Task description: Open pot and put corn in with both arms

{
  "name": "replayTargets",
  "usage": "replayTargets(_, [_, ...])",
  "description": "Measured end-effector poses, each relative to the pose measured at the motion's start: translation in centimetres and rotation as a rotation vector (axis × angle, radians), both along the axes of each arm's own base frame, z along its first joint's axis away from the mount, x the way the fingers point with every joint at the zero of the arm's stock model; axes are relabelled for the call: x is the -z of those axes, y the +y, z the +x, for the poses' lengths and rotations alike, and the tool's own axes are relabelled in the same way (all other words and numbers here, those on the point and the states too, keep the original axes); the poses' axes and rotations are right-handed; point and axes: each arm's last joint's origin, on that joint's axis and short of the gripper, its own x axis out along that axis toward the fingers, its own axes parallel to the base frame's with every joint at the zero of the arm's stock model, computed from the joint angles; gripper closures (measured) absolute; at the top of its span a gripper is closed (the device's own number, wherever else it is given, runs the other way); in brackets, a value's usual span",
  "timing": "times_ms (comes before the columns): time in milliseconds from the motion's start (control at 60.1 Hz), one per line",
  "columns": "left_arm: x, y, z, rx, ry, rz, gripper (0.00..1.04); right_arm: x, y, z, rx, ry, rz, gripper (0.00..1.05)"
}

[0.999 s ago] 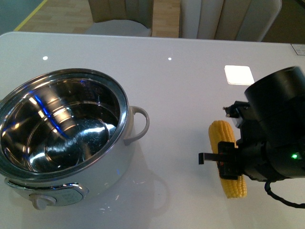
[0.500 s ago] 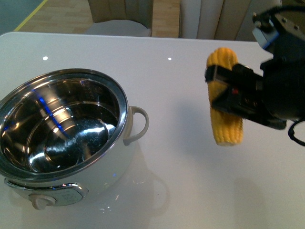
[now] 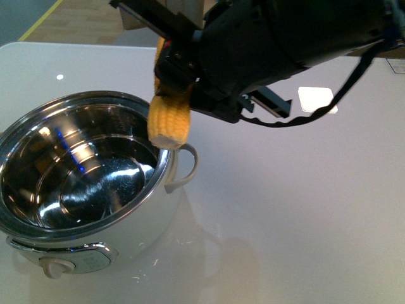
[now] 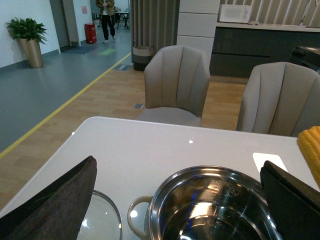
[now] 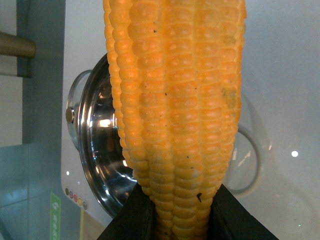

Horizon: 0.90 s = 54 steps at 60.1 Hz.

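Note:
The pot stands open at the table's left, with its steel bowl bare and a white loop handle on its right side. My right gripper is shut on the corn. The cob hangs end-down just above the pot's right rim. In the right wrist view the corn fills the frame between the fingers of the right gripper, with the pot's rim behind it. My left gripper is open on the near side of the pot, fingers wide apart. The corn shows at that view's edge.
A glass lid lies flat on the table beside the pot's handle. A white card lies on the white table at the back right. Padded chairs stand beyond the far edge.
The right arm lifted the corn off the table at the right, raised it, and swung it left until it hung over the pot's right rim. The pot has not moved.

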Motion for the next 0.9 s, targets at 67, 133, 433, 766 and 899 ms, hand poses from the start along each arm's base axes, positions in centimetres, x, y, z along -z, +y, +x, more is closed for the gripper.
replayTargets(67, [0.0, 0.0, 0.0, 0.0, 0.0, 0.0, 0.07, 0.4, 1.6, 0.4, -0.021, 0.022, 0.009, 0.9])
replayTargets(133, [0.0, 0.0, 0.0, 0.0, 0.0, 0.0, 0.07, 0.8, 2.4, 0.7, -0.032, 0.033, 0.01, 0.9])
replayTargets(433, [0.0, 0.0, 0.0, 0.0, 0.0, 0.0, 0.07, 2.1, 5.5, 2.2, -0.067, 0.076, 0.011, 0.9])
replayTargets(766, [0.0, 0.0, 0.0, 0.0, 0.0, 0.0, 0.07, 3.4, 7.2, 3.0, -0.103, 0.123, 0.02, 0.9])
replayTargets(899, [0.0, 0.0, 0.0, 0.0, 0.0, 0.0, 0.07, 4.5, 7.5, 2.9, -0.113, 0.163, -0.012, 0.9])
